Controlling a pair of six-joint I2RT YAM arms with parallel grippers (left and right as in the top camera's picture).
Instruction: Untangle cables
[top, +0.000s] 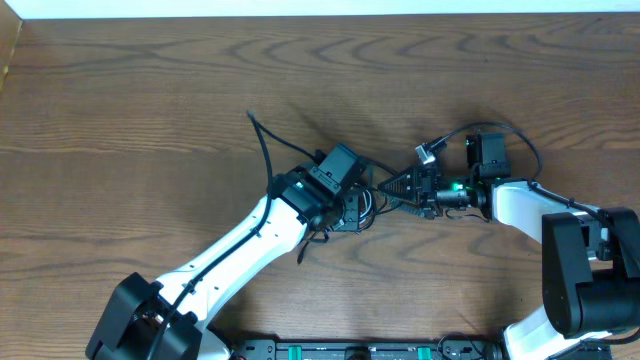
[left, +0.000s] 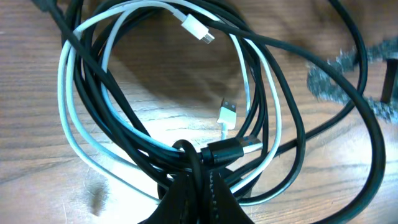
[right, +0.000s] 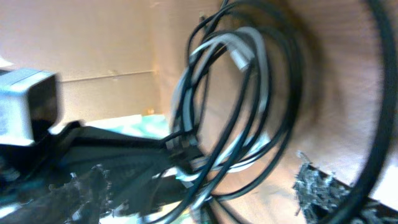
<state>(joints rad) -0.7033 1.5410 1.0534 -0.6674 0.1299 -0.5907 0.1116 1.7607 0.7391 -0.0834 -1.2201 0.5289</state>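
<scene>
The cables (top: 367, 203) lie in one tangled coil at the table's middle, between my two grippers. In the left wrist view the coil is several loops of thin black cable (left: 292, 118) wound with a white cable whose plug ends (left: 198, 28) lie inside the loops. My left gripper (left: 199, 186) is shut on black strands at the coil's near edge; it also shows in the overhead view (top: 356, 210). My right gripper (top: 397, 190) is open at the coil's right side. In the blurred right wrist view, strands of the coil (right: 249, 93) pass between its fingers (right: 205, 186).
My left arm's own black lead loops toward the upper left above the wooden table (top: 150, 100). Another black lead (top: 500, 128) arches over my right wrist. The arm bases (top: 360, 350) stand at the front edge.
</scene>
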